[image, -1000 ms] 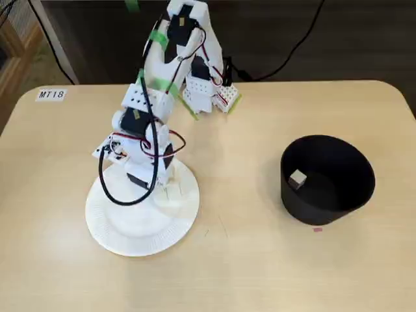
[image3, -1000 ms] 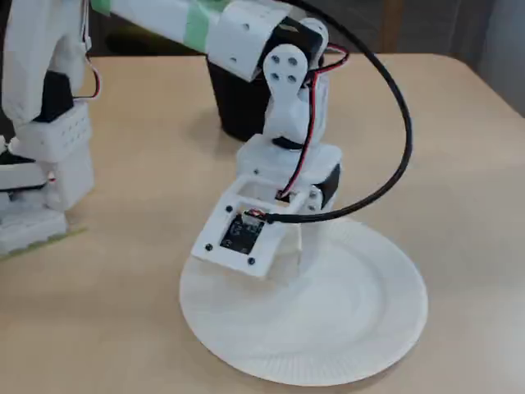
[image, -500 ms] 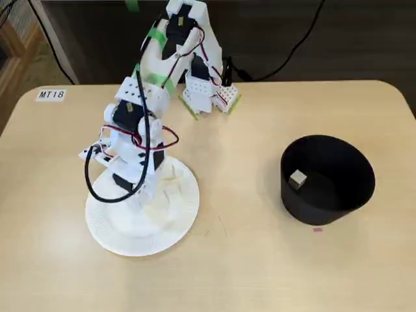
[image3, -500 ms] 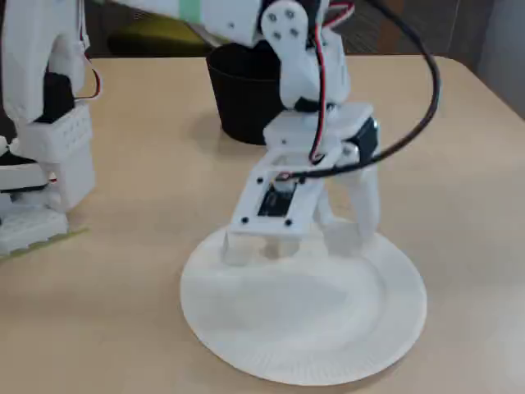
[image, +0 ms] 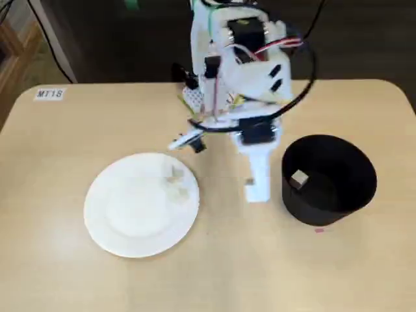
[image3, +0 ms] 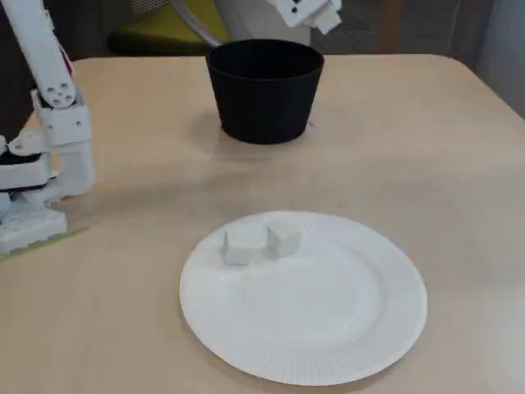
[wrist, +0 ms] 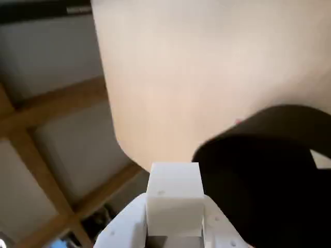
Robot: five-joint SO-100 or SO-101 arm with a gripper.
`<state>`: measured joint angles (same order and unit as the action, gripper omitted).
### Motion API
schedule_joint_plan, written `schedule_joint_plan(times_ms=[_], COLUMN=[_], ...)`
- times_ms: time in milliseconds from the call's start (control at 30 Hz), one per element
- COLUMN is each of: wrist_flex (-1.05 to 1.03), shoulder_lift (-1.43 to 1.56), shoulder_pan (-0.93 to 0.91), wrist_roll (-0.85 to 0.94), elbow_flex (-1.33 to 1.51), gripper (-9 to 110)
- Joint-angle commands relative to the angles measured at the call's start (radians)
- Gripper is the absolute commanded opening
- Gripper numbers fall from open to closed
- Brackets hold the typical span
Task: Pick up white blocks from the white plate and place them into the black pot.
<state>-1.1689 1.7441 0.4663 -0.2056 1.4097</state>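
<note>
In a fixed view my gripper [image: 255,187] hangs just left of the black pot [image: 325,209], between it and the white plate [image: 104,234]. The wrist view shows it shut on a white block [wrist: 174,196], with the pot's rim [wrist: 269,191] close on the right. Two more white blocks [image: 174,173] [image: 180,193] lie on the plate's right part; in a fixed view from the side they sit together [image3: 244,244] [image3: 284,239] on the plate [image3: 328,361]. One block [image: 298,179] lies inside the pot. That side view shows the pot [image3: 264,98] behind the plate.
The arm's base [image3: 41,164] stands at the left in a fixed view, and its upper part [image: 234,58] rises at the table's back in a fixed view. A label [image: 50,93] is stuck at the back left corner. A small pink mark [image: 318,229] lies by the pot.
The arm has lifted off the plate and swung right toward the pot with a white block in the gripper. The plate is now uncovered, with two blocks on it.
</note>
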Motion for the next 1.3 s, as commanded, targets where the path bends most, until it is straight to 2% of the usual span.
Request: schedule_joint_plan(times_ms=[0,333,367,467,567,633,667,733,767,900,1133,1267], wrist_flex=[-0.02,0.1,0.101,0.126,0.135,0.141,0.149,0.152,0.137,0.032,-0.127,-0.186], shoulder_lift=[0.048,0.012,0.011,0.023,0.038,0.051,0.054,0.054,0.054,0.103,0.121,0.074], shoulder_pan=[0.117,0.252,0.253,0.262,0.262,0.252,0.247,0.227,0.212,0.078,-0.307,-0.462], wrist_roll=[0.031,0.048,0.051,0.089,0.109,0.101,0.1,0.094,0.097,0.135,0.281,0.348], elbow_flex=[0.032,0.218,0.218,0.218,0.21,0.207,0.207,0.204,0.201,0.196,0.193,0.193], gripper=[-2,-2,1,23,33,31,24,0,-2,-2,-2,-2])
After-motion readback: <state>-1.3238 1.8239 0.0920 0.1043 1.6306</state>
